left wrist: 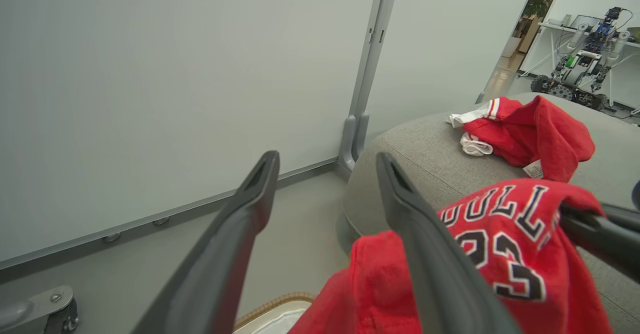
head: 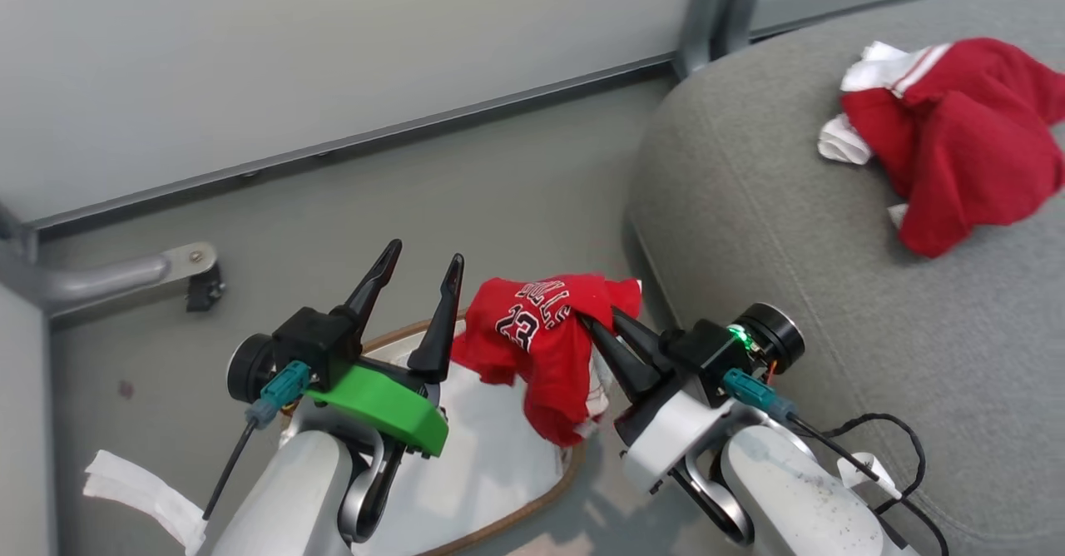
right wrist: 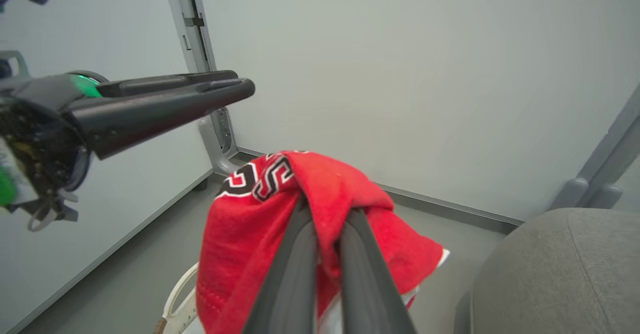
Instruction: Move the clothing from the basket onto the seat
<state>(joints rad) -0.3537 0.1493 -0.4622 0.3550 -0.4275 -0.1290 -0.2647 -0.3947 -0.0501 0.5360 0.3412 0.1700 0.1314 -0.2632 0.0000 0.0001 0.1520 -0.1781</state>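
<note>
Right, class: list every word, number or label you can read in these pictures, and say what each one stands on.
"BULLS": white letters on the red jersey.
"23": white number on the same jersey, next to the word.
White tag on the red garment lying on the seat: too small to read.

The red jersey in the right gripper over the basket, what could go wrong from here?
The right gripper pinches one fold of the jersey, so it may slip out before reaching the seat. Its hanging end lies near the basket and could snag on the rim. The open left gripper stands close beside it and might catch the cloth.
</note>
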